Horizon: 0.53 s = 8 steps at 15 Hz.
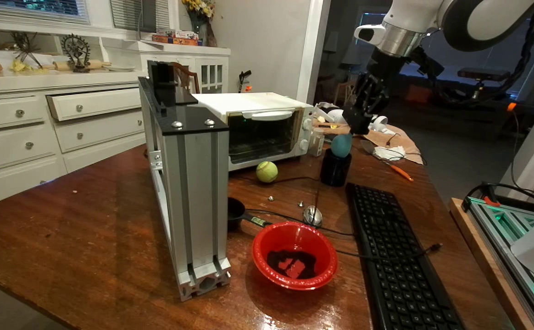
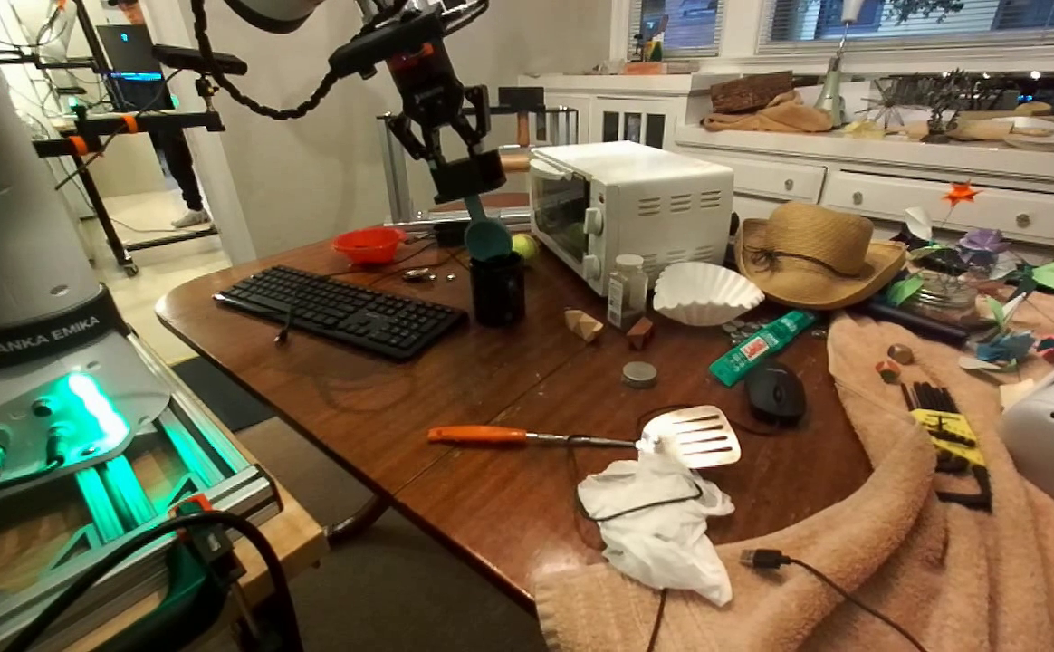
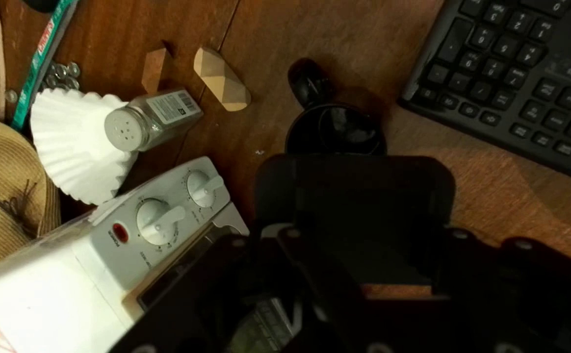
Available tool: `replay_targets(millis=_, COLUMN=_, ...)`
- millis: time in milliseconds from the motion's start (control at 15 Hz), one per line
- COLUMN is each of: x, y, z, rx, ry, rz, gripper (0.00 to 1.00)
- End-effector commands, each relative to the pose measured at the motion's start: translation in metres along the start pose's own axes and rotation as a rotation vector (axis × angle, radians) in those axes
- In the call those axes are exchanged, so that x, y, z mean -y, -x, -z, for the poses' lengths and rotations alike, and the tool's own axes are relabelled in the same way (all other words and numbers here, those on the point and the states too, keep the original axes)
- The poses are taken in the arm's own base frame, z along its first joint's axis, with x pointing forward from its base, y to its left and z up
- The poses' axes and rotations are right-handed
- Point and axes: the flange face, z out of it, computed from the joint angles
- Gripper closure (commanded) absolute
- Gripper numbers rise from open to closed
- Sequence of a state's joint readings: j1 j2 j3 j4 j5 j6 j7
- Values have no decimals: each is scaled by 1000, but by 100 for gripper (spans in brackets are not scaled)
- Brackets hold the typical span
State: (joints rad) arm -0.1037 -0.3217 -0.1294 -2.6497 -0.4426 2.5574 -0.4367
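The gripper [image 2: 470, 184], upper centre in an exterior view, is clamped on the handle of a teal scoop [image 2: 488, 240], apparently so the jaws clear the black mug [image 2: 498, 294]; the scoop's head hangs at the mug's mouth, contact unclear. The keyboard [image 2: 339, 311] lies centre-left.

We see an oven [image 2: 663, 213] near the jaws, a keyboard [image 2: 355, 308] and a ball [image 1: 267, 172] lower than them on the desk [image 2: 513, 389], a hat [image 2: 808, 237] and towel [image 2: 853, 525] well apart from them.
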Motion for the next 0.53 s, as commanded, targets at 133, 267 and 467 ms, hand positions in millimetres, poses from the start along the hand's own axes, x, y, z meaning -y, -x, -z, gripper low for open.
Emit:
replay_targets(millis=133, x=1, y=10, z=1, rx=15, ry=19, rz=-29, gripper=52)
replay_targets(millis=267, x=2, y=11, z=1, rx=14, ry=21, rz=-34, gripper=52)
replay_targets(millis=467, x=3, y=10, z=2, rx=14, ry=22, rz=-38, gripper=52)
